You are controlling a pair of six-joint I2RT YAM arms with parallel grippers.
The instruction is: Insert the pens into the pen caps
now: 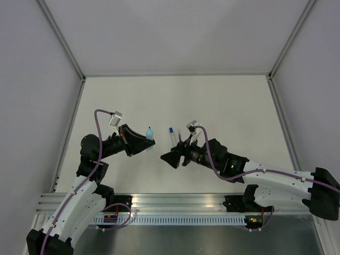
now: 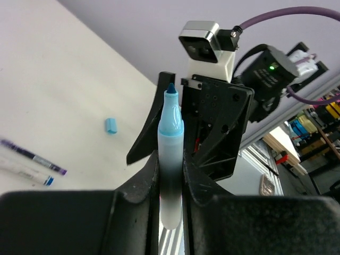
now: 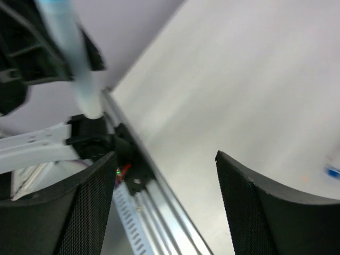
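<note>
Your left gripper (image 2: pixel 171 162) is clamped on a light blue pen (image 2: pixel 170 130), one finger pressed to each side of the barrel. The pen is held crosswise between the fingertips, its uncapped blue felt tip pointing out to one side of the fingers and the whitish back end of the barrel sticking out on the other side. From above, that tip points toward the back of the table (image 1: pixel 212 101). The two grippers face each other and do not touch. The right gripper's fingers (image 3: pixel 249 212) are spread wide with only bare table showing between them, so that claw holds nothing. In its wrist view the held pen shows blurred at the upper left, in front of the left arm. The light blue cap (image 2: pixel 110 126) lies by itself on the table, to the left of the held pen in the left wrist view and well apart from it. Farther left in that view two more pens lie side by side: a clear pen (image 2: pixel 34 158) with dark purple ends, and below it a white pen (image 2: pixel 25 172) with a blue end. You cannot tell from these views whether either of them is capped, and the dark blue cap cannot be picked out with certainty.
</note>
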